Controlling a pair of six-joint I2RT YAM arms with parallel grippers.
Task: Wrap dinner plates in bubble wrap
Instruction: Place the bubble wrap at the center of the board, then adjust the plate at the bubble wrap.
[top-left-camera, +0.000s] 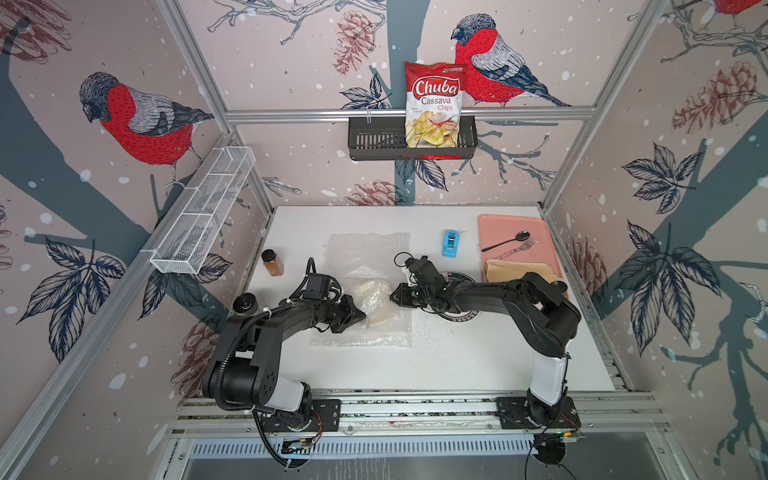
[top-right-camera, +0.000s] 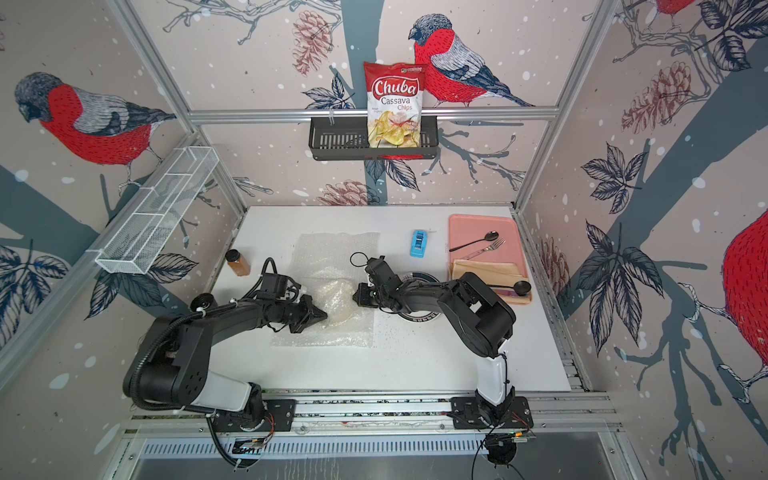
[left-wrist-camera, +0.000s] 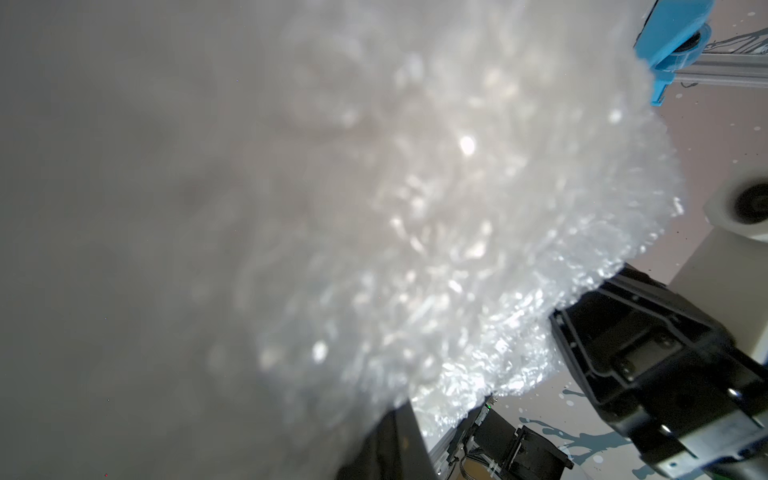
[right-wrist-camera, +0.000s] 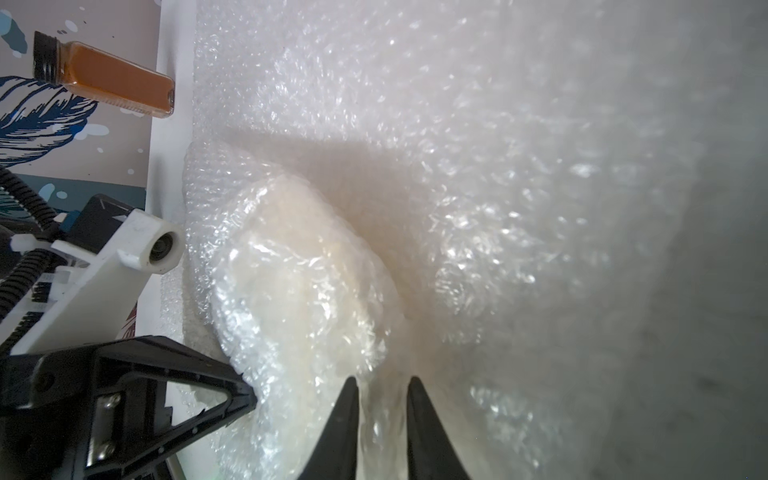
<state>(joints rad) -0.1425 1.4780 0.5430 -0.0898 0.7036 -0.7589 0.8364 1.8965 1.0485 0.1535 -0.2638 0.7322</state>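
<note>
A clear bubble wrap sheet (top-left-camera: 365, 253) lies flat mid-table. On its near half sits a bundle (top-left-camera: 374, 301) of wrap around a cream dinner plate, which shows only as a pale shape (right-wrist-camera: 307, 291). My left gripper (top-left-camera: 362, 318) is shut, its tip pressed against the bundle's left edge (right-wrist-camera: 251, 395); wrap covers most of the left wrist view (left-wrist-camera: 415, 208). My right gripper (top-left-camera: 394, 297) is at the bundle's right side, jaws a little apart with wrap film in the gap (right-wrist-camera: 382, 384). Another dinner plate (top-left-camera: 457, 275), dark-rimmed, lies mostly hidden under the right arm.
A spice jar (top-left-camera: 272, 262) stands left of the sheet, with a black round cap (top-left-camera: 244, 302) nearer. A blue tape dispenser (top-left-camera: 449, 243) sits behind the right arm. The pink tray (top-left-camera: 515, 226) at far right holds a spoon, a fork and a tan napkin (top-left-camera: 511, 270).
</note>
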